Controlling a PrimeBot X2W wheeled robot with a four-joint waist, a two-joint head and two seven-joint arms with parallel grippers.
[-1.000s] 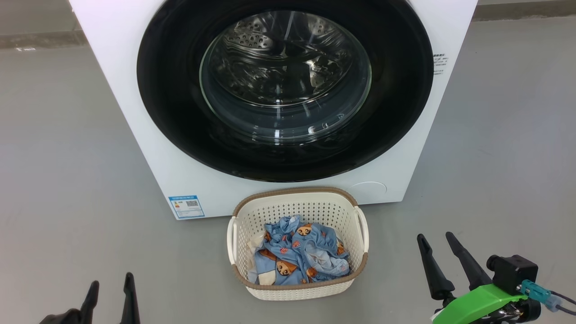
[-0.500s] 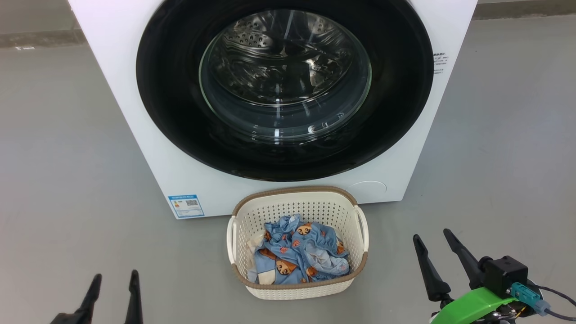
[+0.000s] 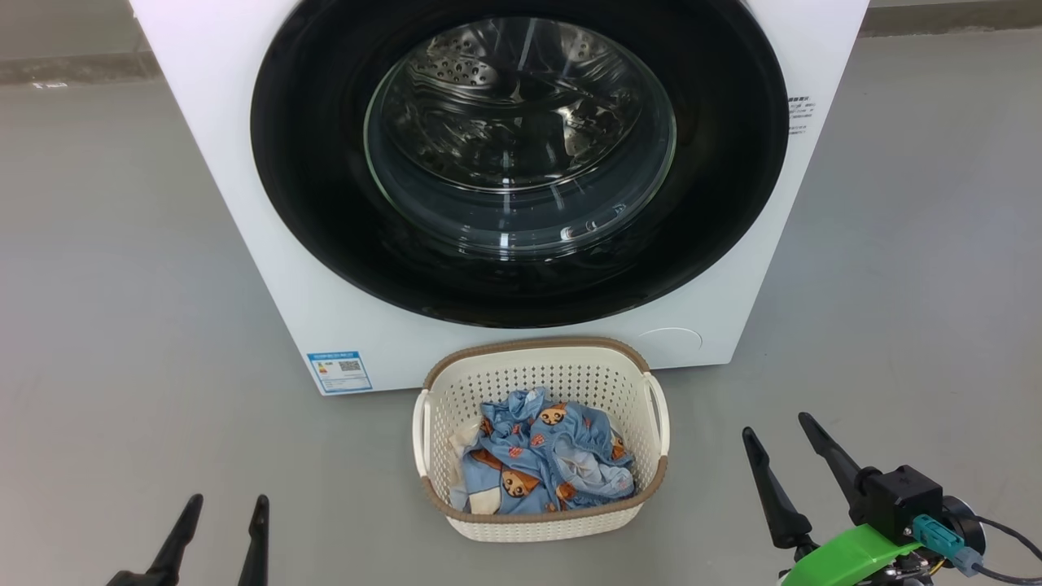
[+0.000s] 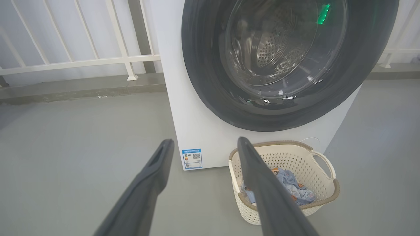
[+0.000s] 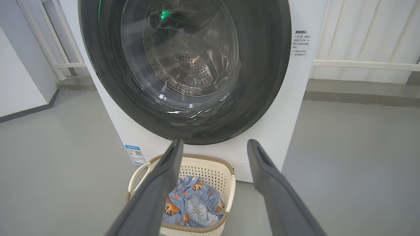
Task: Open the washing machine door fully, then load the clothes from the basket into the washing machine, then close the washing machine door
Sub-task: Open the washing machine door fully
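Head view: I see the washing machine door (image 3: 326, 203) slightly ajar on the washing machine (image 3: 269, 268), upper centre of frame. The basket (image 3: 541, 525) stands on the floor just below it, with the clothes (image 3: 541, 460) heaped inside. Left fingers (image 3: 183, 529) at lower left and right fingers (image 3: 773, 496) at lower right are both spread wide, empty, and apart from the basket. The left wrist view adds a white railing (image 4: 65, 62) at upper left. Both wrist views catch a green glint (image 4: 323, 9) in the door glass.
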